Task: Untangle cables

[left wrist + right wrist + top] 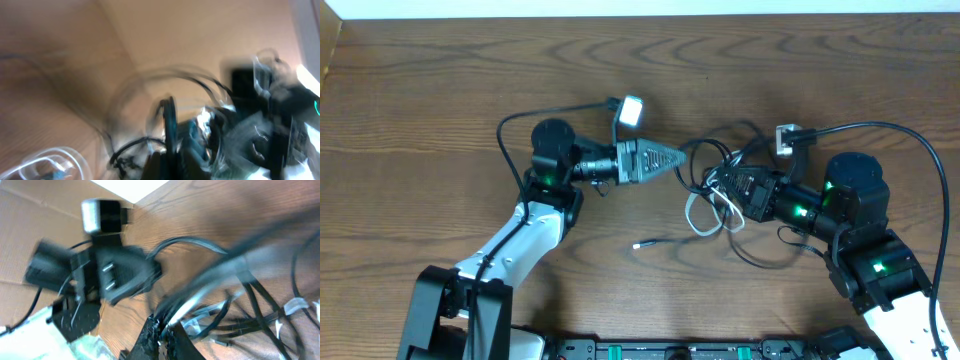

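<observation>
On the wooden table [440, 100] our two arms met near the middle. The left gripper [677, 160] was pressed together at the tangle's edge. The right gripper [718, 184] pinched strands of the cables [705, 205], which lay bunched between them. The white cable [696, 215] looped within, and one plug end [638, 244] lay free. We judged the untangling barely begun.

A dark brown wooden worktop [440, 130] with bold, wavy grain fills the overhead view. A pale white strip [620, 8] runs beyond its far edge. Plain brown cardboard [30, 210] shows past the left edge, near the far left corner.
</observation>
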Robot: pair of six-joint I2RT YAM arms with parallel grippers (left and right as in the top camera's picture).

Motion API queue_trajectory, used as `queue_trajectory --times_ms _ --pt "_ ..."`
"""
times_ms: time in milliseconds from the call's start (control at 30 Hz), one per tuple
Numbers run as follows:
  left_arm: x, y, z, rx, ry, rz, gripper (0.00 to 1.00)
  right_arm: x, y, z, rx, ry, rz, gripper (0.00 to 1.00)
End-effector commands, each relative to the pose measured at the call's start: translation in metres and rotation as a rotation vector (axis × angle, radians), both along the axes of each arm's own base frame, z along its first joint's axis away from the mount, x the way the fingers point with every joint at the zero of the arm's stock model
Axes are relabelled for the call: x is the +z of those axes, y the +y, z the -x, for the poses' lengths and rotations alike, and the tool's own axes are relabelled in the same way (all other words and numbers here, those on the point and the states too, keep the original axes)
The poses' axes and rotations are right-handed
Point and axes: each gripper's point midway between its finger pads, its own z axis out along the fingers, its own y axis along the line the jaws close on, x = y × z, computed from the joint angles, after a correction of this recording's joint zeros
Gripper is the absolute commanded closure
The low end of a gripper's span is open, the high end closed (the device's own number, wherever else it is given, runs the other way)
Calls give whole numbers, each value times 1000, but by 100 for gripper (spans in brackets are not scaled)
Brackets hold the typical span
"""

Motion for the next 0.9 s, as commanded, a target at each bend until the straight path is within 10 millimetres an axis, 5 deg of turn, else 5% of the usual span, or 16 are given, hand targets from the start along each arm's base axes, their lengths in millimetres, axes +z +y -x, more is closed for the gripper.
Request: queue_trajectory --times_ms 0,133,333,500,667,867 --pt "-28 22 -46 296 104 -97 92 21 10 17 134 -122 -20 99" --pt "-68 30 -42 349 289 -196 92 44 17 23 206 -241 -56 99" --pt "-57 6 -16 176 186 -179 92 45 13 6 135 -271 -34 99" --pt "-59 6 -20 205 175 -195 92 41 11 3 121 -266 -19 99" --pt "-61 16 -32 268 172 -207 92 -11 -13 -4 -31 -63 124 95" --pt "-61 28 -39 301 177 -203 92 -84 -82 3 -370 233 407 88"
